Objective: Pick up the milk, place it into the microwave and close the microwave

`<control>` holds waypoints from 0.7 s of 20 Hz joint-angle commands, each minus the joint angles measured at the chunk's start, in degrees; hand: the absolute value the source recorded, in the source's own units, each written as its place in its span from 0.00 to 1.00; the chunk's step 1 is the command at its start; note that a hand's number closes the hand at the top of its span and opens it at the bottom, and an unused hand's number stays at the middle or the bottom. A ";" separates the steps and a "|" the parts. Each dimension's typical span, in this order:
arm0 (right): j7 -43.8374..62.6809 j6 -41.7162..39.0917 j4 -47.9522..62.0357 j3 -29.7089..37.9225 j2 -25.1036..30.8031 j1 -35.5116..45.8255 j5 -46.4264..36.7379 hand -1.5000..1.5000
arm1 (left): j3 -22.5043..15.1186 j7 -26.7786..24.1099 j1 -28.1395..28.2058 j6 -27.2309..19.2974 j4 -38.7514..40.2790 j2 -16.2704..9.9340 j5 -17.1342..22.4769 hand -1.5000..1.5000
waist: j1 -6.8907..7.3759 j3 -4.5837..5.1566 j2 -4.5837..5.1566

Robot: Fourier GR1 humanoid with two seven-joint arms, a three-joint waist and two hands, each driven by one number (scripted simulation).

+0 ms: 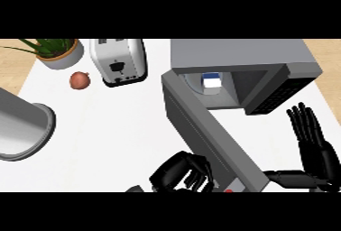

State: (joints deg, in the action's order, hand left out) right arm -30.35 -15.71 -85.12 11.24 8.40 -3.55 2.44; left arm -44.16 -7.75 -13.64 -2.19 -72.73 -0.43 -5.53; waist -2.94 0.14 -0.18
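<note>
Two robot hands are showing. My left robot hand [181, 173] is curling its fingers against the near edge of the microwave door [206, 135], grasping nothing that I can make out; I am judging it placed there to swing the door closed. My right robot hand [313, 144] is resting released, fingers straight and up, right of the door.

Item: milk [212, 81], a blue-and-white carton, sitting inside the microwave [240, 56], well ahead of both hands, so placing looks done and closing remains.

Item: worktop [100, 131], carrying a toaster [120, 61], an onion [80, 80], a potted plant [57, 52] and a grey pot [23, 126], all left of my left hand.

No brand or writing is reading clearly anywhere.
</note>
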 commanded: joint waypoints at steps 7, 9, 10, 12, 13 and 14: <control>9.03 -8.41 -13.00 1.57 3.83 -3.60 11.26 0.00 | -11.81 -2.24 -12.07 -23.14 7.36 0.40 17.15 1.00 | -3.49 0.14 0.81; 10.43 -9.74 -14.53 1.68 4.74 -3.42 13.15 0.00 | -11.57 -2.11 -15.58 -25.82 7.55 0.40 19.80 1.00 | -3.89 0.12 0.86; 10.19 -10.03 -13.92 1.84 5.59 -2.48 12.73 0.00 | -13.51 -3.75 -16.06 -27.07 8.06 0.40 21.50 1.00 | -3.40 0.08 0.99; 11.61 -11.36 -15.43 0.00 5.07 -3.10 13.86 0.00 | -11.36 -4.81 -17.91 -28.10 9.12 0.40 24.48 1.00 | -4.80 0.16 1.26; 11.55 -12.26 -15.23 -0.22 5.76 -0.48 14.75 0.00 | -12.13 -4.83 -19.00 -29.60 8.31 0.41 24.93 1.00 | -4.88 0.15 1.38; 11.26 -14.08 -15.24 0.72 7.20 -1.45 16.01 0.00 | -11.09 -6.23 -20.16 -30.01 8.92 0.41 26.27 1.00 | -5.30 0.13 1.41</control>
State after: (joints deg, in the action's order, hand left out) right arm -20.02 -26.30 -99.12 11.86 13.47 -5.59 15.50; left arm -55.62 -11.34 -29.83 -28.49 -64.53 -0.43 16.27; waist -7.04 0.24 0.97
